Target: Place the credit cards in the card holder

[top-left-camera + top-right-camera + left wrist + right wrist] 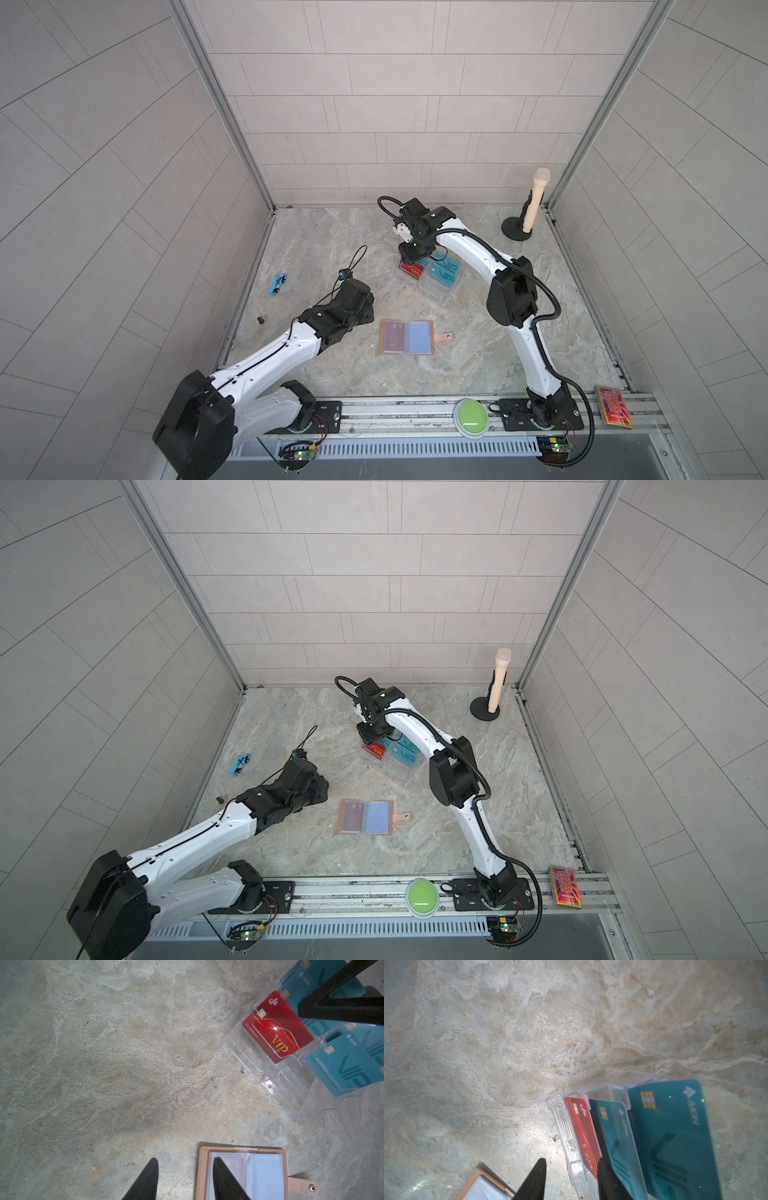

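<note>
A tan-pink, leather-like fold-over card holder (419,338) lies open and flat on the marbled stone counter (519,332), a little forward of the middle. Its snap tab (445,336) points toward the right edge. A red card (393,337) shows through the clear pocket on the holder's left half; the right half is pale blue.

Behind it, nearer the counter's back edge, stands a clear acrylic tiered stand (436,296). It carries a red plastic card with gold "VIP" lettering (278,1028) at its left end and several teal-blue cards with darker "VIP" lettering (349,1064) beside it.

The right gripper (572,1180) hangs over that left end, its two black fingers (535,1180) spread partway with nothing clamped between them. In its wrist view the red plastic card and the stand's side wall lie in the gap; whether a fingertip touches either cannot be told.

The left gripper (185,1180) is poised just beside the card holder's left side, jaws likewise parted and empty. One finger overlaps the holder's left pocket in its wrist view.

A small blue toy car (277,285) sits near the left edge, and a cream microphone on a round black base (535,203) stands in the back right corner. A green dome push-button (471,417) and an orange-pink patterned slab (614,406) rest on the metal rail (395,409) along the front edge.
</note>
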Controlling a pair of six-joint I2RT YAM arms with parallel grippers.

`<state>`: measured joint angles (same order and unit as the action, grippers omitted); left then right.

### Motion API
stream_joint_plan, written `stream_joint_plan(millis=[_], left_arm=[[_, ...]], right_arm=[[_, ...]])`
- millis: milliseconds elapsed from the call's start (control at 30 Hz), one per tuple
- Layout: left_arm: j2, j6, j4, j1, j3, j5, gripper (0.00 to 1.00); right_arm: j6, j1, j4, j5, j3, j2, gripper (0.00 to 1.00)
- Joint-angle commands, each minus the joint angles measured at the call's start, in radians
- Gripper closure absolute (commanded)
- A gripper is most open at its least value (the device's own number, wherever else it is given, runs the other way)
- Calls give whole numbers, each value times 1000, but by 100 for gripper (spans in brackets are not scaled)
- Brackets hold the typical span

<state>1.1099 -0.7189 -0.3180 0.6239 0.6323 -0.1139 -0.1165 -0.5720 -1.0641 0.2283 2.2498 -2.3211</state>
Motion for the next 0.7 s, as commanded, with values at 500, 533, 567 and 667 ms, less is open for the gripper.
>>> stream_joint_plan(millis=[500, 533, 567, 667], left_arm=[[24, 16, -40, -4, 35, 2, 38], [26, 16, -42, -4, 37, 1, 38], [29, 18, -45, -3, 39, 2, 38], [39, 19, -52, -4, 44, 3, 38]], right_arm=[[76, -1, -78, -72, 59, -84, 56], [76, -2, -76, -67, 58, -85, 56], [76, -4, -76, -61, 58, -87, 55], [79, -12, -73, -42, 59, -86, 57]])
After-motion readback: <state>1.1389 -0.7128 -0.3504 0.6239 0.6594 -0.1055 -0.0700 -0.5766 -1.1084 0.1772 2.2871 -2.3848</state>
